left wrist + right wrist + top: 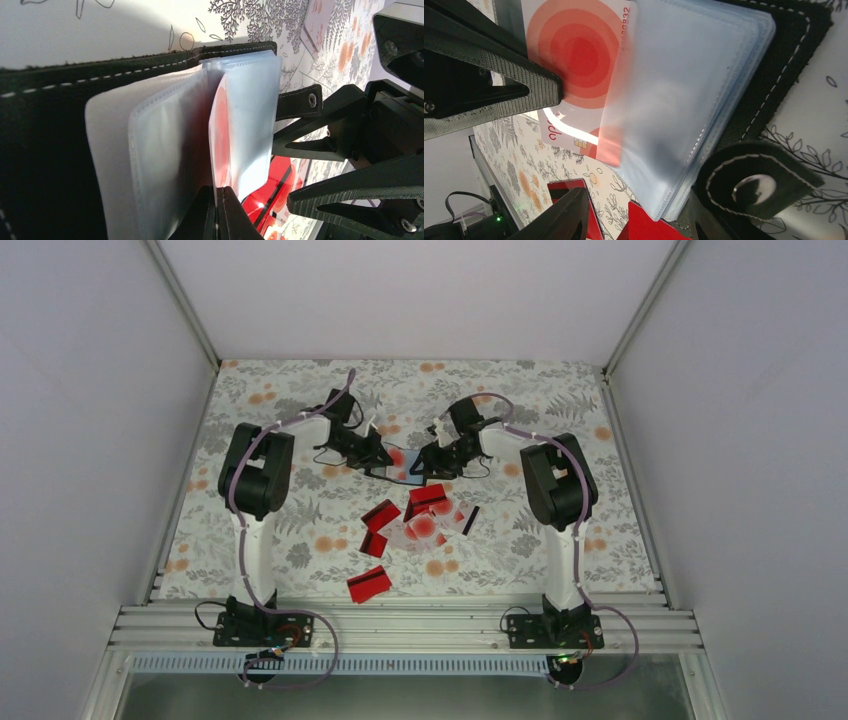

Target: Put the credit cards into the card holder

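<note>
On the right wrist feed, the only print I can make out is on the white card [574, 50] with the red rings. Small red digits run sideways along its edge, reading 0832 (the clear pocket [684, 100] covers the rest of that line). Lower on the same card are red letters, possibly "app", washed out by glare. Nothing on the other two feeds is legible.

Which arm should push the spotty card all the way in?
Probably left. The left gripper is pinching the card, already partly inside a clear pocket of the card holder. The right gripper sits open around the holder's edge.
</note>
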`<state>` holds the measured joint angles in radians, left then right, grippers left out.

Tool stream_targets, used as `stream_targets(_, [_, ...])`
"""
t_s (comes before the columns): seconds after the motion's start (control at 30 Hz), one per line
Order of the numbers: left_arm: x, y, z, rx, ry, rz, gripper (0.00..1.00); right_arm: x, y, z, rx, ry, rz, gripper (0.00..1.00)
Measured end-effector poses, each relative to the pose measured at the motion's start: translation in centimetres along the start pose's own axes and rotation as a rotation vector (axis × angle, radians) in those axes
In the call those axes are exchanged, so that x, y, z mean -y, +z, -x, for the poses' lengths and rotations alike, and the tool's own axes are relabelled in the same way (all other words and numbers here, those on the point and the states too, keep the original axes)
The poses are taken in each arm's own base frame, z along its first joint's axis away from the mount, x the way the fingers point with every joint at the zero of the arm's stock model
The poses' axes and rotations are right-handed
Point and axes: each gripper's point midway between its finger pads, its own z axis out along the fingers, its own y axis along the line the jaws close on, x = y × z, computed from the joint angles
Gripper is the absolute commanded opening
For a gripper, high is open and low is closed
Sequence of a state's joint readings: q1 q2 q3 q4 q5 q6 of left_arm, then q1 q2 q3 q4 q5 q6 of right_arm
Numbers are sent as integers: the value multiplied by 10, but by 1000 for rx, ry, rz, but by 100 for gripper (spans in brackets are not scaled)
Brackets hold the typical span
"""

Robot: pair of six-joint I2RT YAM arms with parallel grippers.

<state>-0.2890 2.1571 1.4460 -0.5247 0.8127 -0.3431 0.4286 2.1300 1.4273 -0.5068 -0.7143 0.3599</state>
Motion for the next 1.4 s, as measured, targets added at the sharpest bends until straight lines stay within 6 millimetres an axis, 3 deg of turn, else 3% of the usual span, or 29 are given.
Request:
stream_targets(0.37, [2, -1, 2, -15, 36, 22, 2, 0, 0, -1, -2, -12, -1, 51])
stream_targets(1.07, [19, 23, 9, -86, 82, 8, 3, 1, 0, 0, -25, -26, -7, 50])
stream_targets(1.27, [22, 25, 12, -92, 103, 51, 9, 1, 0, 0, -33, -25, -1, 50])
stream_targets(1.4, [18, 29, 12, -97, 109, 78, 19, 1, 0, 0, -37, -28, 2, 50])
